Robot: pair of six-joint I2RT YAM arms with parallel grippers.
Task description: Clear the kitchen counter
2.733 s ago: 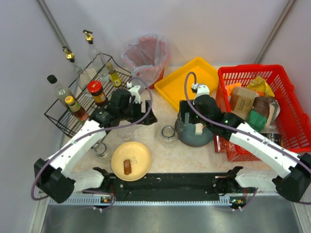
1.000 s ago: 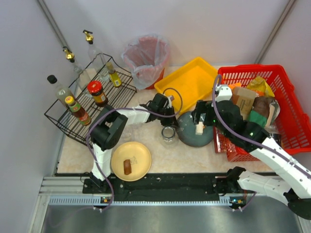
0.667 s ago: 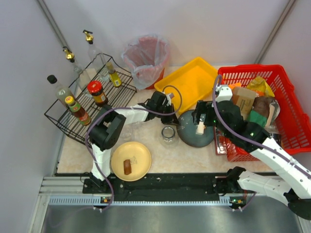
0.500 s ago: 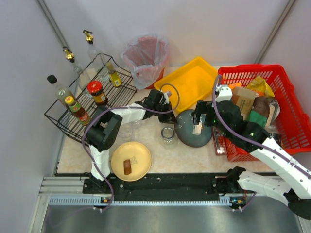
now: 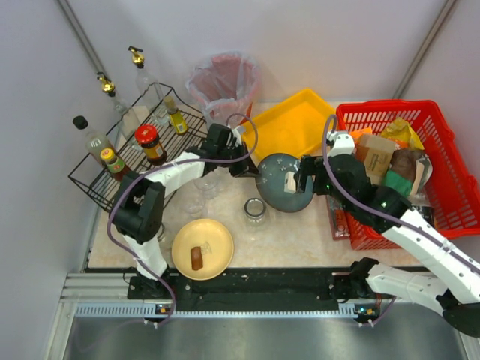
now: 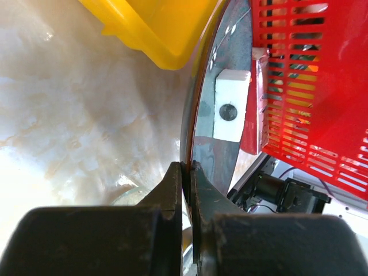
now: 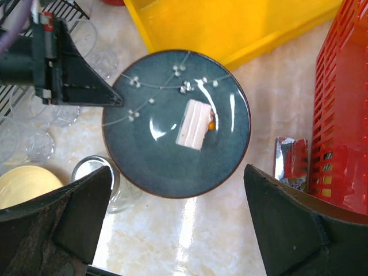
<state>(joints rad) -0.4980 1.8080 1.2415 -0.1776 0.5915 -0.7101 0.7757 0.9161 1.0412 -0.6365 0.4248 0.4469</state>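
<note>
Left wrist view: left gripper (image 6: 187, 168) pinches the plate (image 6: 230, 52) by its thin rim (right gripper (image 7: 177, 170) gapes overhead), so tilting could slide the food piece (image 6: 232, 103) off.

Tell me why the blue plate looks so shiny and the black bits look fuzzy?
Right wrist view: light bounces off the plate as white glare streaks; the right gripper, fingers at the bottom corners, sits too close to the lens and blurs. Left wrist view: the left gripper is soft too, and the kitchen counter washes out white at lower left.
</note>
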